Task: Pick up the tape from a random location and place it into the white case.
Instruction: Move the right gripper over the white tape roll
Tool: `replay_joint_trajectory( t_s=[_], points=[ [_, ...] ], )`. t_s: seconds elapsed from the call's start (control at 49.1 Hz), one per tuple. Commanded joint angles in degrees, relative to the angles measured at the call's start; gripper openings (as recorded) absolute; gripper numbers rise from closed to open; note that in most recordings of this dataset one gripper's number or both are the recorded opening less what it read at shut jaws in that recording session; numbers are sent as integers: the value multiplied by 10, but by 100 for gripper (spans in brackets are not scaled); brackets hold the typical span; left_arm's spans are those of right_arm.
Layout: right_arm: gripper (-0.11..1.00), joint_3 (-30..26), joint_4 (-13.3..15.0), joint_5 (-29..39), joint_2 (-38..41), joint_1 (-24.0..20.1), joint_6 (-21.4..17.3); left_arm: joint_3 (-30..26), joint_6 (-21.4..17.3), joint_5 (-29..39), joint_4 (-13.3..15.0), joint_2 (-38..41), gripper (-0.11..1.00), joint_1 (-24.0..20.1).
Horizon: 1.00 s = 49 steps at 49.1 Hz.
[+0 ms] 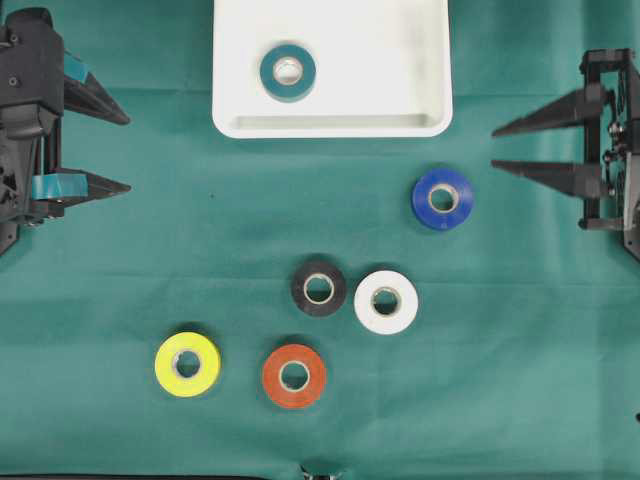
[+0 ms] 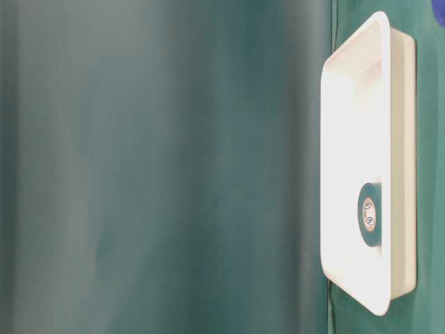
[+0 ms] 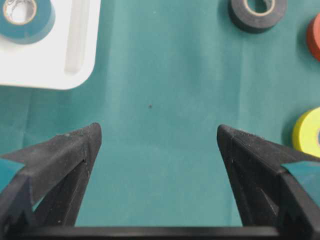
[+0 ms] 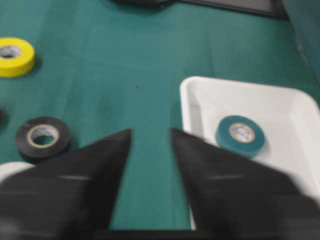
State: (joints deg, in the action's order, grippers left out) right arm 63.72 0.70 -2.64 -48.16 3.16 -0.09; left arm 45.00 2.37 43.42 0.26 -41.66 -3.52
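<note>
Standing parted and empty, the right gripper hangs over the green cloth. Just beyond its right jaw, the teal tape lies flat inside the white case. Far across, the left gripper gapes wide, holding nothing.

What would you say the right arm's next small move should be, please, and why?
Probably a reach toward the blue tape, the roll nearest the right gripper. Its fingers stand apart and hold nothing, the teal tape already lies in the white case, and five rolls sit on the cloth.
</note>
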Motion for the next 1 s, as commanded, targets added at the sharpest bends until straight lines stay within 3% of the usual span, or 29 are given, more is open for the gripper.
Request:
replay_joint_trajectory(
  t_s=[0.0, 0.081, 0.163, 0.448, 0.977],
  points=[
    [61, -15, -1, -2, 1, 4, -1, -6, 0, -4, -1, -1, 100, -2],
    [83, -15, -1, 4, 1, 5, -2, -6, 0, -6, -1, -1, 100, -2],
    [92, -15, -2, 12, 1, 5, -4, -6, 0, -10, -1, -1, 100, -2],
    [92, -19, -4, 33, 0, -11, -7, -7, -1, -14, -1, 3, 100, -2],
    [92, -36, -5, 52, 18, -178, -8, -6, -1, -14, -1, -1, 100, -2]
  ],
)
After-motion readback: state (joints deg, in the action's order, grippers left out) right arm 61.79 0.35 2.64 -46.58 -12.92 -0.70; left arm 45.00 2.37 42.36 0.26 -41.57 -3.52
